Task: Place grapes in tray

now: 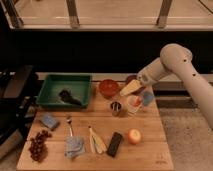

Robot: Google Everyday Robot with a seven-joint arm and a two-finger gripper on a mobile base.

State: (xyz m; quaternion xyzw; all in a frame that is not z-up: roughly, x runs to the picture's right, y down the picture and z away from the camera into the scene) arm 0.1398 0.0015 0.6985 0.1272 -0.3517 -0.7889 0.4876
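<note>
The grapes (pixel 39 145), a knobbly dark red-purple bunch, lie on the wooden table at its front left corner. The green tray (pixel 50 93) stands at the back left and holds a smooth dark lump (pixel 69 97). My gripper (pixel 131 88) is at the end of the white arm (pixel 175 62), which reaches in from the right. It hovers over the back right of the table, between the red bowl and a white cup. It is far from the grapes and to the right of the tray.
A red bowl (pixel 108 87), a purple bowl (pixel 131 79), a metal cup (pixel 116 107), a white cup (pixel 134 103) and a blue item (pixel 147 97) crowd the back right. An apple (pixel 133 136), a black bar (pixel 115 144), a fork (pixel 70 125), a blue cloth (pixel 74 147) and a blue sponge (pixel 49 121) lie nearer the front.
</note>
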